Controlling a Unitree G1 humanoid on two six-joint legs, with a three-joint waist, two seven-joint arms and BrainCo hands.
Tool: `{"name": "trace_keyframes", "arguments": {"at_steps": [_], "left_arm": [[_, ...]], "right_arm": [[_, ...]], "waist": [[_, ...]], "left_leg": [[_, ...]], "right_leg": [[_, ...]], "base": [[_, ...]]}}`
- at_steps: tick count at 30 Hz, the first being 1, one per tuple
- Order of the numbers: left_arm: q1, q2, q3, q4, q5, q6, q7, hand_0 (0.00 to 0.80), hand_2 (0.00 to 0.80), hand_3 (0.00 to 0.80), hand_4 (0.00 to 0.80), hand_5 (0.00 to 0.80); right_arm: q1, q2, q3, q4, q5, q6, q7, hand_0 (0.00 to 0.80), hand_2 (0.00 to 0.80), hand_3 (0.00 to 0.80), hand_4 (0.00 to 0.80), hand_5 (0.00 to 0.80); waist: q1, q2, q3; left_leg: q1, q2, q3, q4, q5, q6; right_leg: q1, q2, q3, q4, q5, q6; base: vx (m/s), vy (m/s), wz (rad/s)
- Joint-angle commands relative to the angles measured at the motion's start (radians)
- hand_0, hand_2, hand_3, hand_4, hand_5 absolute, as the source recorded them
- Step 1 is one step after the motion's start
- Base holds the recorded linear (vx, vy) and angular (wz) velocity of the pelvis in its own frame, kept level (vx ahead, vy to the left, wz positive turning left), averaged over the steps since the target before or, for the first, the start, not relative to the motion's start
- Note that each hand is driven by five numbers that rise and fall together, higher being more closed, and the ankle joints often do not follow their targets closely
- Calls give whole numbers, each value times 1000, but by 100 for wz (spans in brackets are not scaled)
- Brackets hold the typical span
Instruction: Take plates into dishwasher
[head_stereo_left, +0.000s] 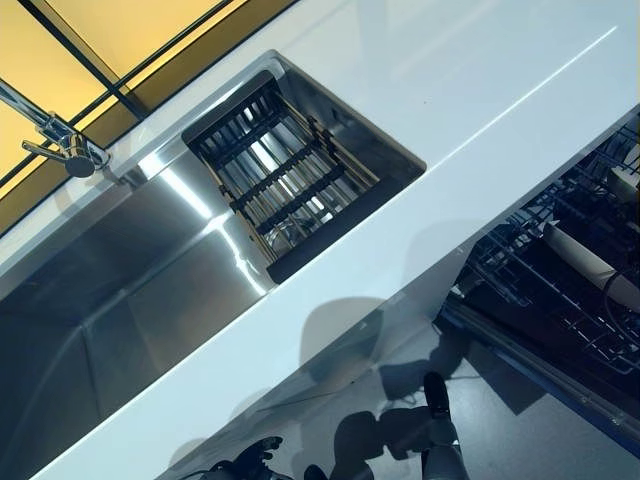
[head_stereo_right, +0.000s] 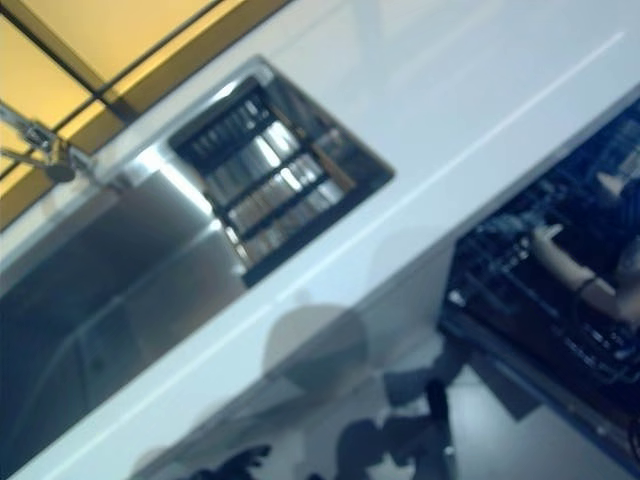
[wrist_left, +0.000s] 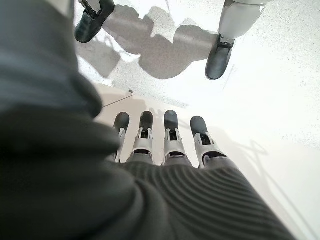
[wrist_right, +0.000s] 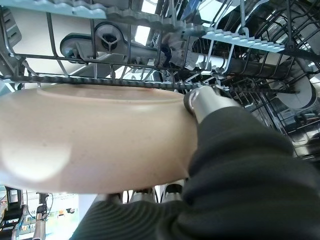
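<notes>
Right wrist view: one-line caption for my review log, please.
Right hand grips a beige plate against the dishwasher rack.

There is one white desk with one steel sink cut into it. One black rack sits in the sink, and one tap stands beside the sink. One dishwasher basket is open below the desk. One tan plate is inside it. Two robot hands show: the left hand and the right hand.

Dark ribbed cover over the wrist; silver fingers with dark tips.
</notes>
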Motion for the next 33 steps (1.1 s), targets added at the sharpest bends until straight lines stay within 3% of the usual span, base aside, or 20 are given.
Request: {"name": "trace_keyframes", "arguments": {"at_steps": [1, 2, 29, 30, 33], "left_arm": [[16, 49, -13, 15, 7, -3, 0, 0, 0, 0, 0, 0], [16, 48, -12, 16, 8, -3, 1, 0, 0, 0, 0, 0], [27, 46, 6, 29, 20, 0, -5, 0, 0, 0, 0, 0], [28, 47, 4, 30, 21, -2, -6, 0, 0, 0, 0, 0], [31, 45, 7, 26, 23, 3, -6, 0, 0, 0, 0, 0]], "right_arm": [[-29, -5, -1, 39, 0, 1, -51, 44, 44, 44, 44, 44], [-26, -6, -8, 40, 0, 1, -53, 0, 0, 0, 0, 0], [3, -2, -28, 29, 9, -19, -74, 0, 0, 0, 0, 0], [11, -4, -31, 31, 7, -24, -78, 0, 0, 0, 0, 0], [24, -9, -45, 23, 7, -33, -88, 0, 0, 0, 0, 0]], "waist": [[-5, -46, 10], [-5, -47, 10], [11, -71, -18], [12, -70, -22], [11, -77, -22]], "left_leg": [[69, 112, -35, 38, 18, -134], [71, 112, -34, 36, 16, -133], [99, 114, -7, 18, 11, -133], [111, 111, -14, 14, -4, -137], [102, 116, -2, 25, 9, -132]], "right_leg": [[11, 17, -11, 154, -205, -21], [12, 16, -12, 154, -205, -20], [79, 17, -51, 88, -181, -10], [93, 14, -49, 89, -201, 2], [92, 17, -54, 82, -181, -8]], "base": [[0, 0, 0], [0, 0, 0], [0, 4, 1], [0, 0, 0], [-18, 12, 5]]}}
